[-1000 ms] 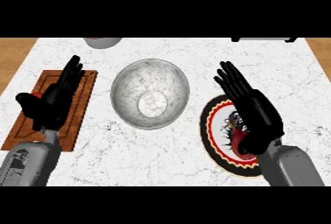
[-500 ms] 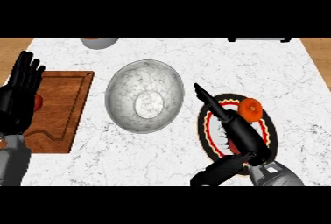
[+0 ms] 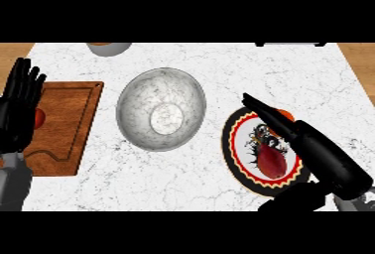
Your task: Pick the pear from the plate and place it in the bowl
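Red pear (image 3: 272, 162): you see it lying on the plate (image 3: 236, 149).
Right hand (image 3: 307, 144): fingers straight, over plate.
Left hand (image 3: 18, 106): open, resting beside the cutting board (image 3: 66, 124).
Bowl (image 3: 161, 108): between them.

One bowl (image 3: 162, 109), one plate (image 3: 238, 154), one pear (image 3: 271, 162), one cutting board (image 3: 64, 124), two hands.

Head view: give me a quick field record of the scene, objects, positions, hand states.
bowl: grey, middle of counter, nothing visible inside
plate: patterned, red-rimmed, right of bowl
pear: reddish, lying on plate, not held
orange item: partly hidden behind right hand, at plate's far edge
cutting board: wooden, left of bowl
right hand: over plate, fingers straight, pointing up-left, beside pear
left hand: at left edge, open, fingers up, resting over board
task state: pear not yet picked
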Controlling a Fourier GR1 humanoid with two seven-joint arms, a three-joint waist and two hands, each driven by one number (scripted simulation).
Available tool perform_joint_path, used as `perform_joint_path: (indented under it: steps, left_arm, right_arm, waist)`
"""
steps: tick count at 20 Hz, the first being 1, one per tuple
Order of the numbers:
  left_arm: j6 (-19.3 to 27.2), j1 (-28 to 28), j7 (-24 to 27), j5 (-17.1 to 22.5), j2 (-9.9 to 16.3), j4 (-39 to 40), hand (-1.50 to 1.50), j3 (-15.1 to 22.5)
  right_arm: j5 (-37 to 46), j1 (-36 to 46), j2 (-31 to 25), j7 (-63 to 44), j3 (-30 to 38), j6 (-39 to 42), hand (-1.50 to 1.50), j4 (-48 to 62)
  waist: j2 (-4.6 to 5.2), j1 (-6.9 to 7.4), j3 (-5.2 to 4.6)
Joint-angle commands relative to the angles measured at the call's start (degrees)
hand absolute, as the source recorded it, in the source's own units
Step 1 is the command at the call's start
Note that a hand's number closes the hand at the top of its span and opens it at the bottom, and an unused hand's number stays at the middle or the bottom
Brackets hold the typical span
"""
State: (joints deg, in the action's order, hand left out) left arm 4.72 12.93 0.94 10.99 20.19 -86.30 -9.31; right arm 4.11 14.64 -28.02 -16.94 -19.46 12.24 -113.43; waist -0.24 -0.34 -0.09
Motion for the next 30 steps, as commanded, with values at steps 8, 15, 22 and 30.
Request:
perform_joint_path:
  steps: [8,15,22,30]
  left_arm:
    - [-1.7,0.4,0.5,0.5,-0.1,0.5,0.0,0.1]
    - [0.2,1.7,0.8,-1.9,-1.3,1.5,0.0,0.4]
    - [-4.7,0.3,-1.5,2.3,2.8,-0.8,0.0,-4.4]
    - [-1.9,1.5,-2.9,-0.8,-0.1,-1.1,0.0,-2.5]
  right_arm:
    - [-17.3,13.4,-18.8,-20.6,4.1,27.6,-1.5,1.9]
    - [-23.1,17.2,-20.6,-24.7,3.1,38.1,-1.5,5.8]
    - [-18.6,16.9,-15.9,-25.2,3.6,40.8,-1.5,8.4]
    - [1.4,8.6,-8.6,-11.8,1.6,39.2,-1.5,14.1]
  waist:
    - [0.27,1.07,-0.1]
    - [0.31,0.57,0.04]
    - [0.18,0.7,0.06]
    - [0.28,0.49,0.14]
